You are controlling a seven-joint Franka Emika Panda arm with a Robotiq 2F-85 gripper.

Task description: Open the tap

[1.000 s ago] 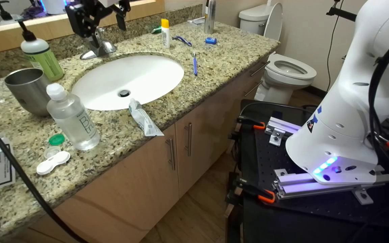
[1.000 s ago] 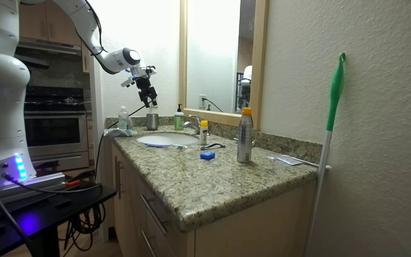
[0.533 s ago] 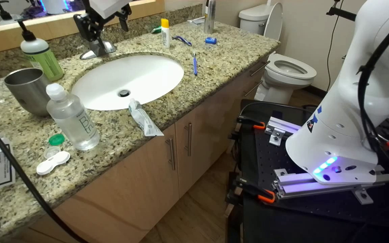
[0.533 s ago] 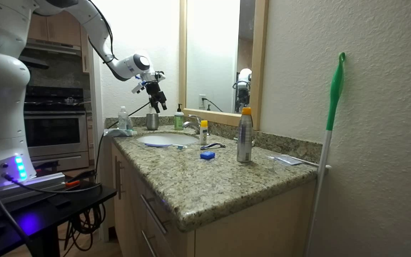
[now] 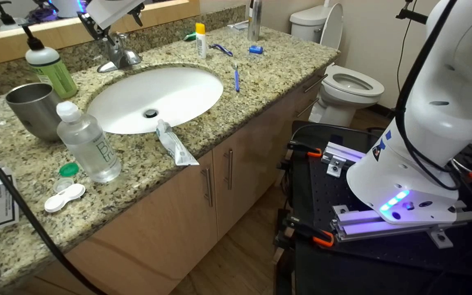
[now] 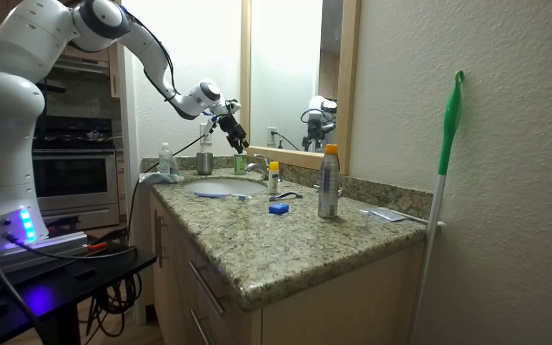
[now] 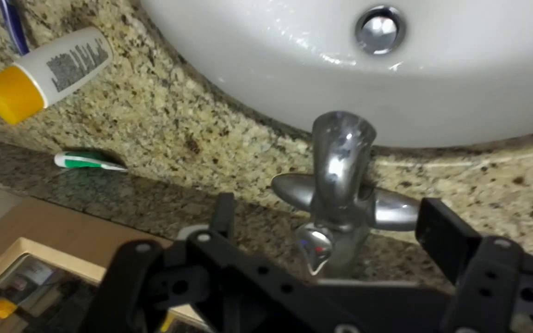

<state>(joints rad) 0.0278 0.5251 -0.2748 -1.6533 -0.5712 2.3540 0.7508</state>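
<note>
The tap is a shiny chrome faucet with a short curved spout and a lever handle with red and blue marks. It stands at the back rim of the white oval basin. The tap shows in both exterior views. My gripper is open and empty, its two black fingers spread to either side of the tap in the wrist view. In both exterior views the gripper is tilted and above the tap's level, close to the mirror side. I see no clear contact.
A green soap bottle and a grey metal cup stand beside the basin. A clear water bottle is nearer the front. A white bottle with a yellow cap stands beside the tap. The mirror frame rises behind.
My arm has reached forward and the gripper has moved toward the mirror and tap, tilting more. It now overlaps the soap pump in an exterior view. The tap looks unchanged.
</note>
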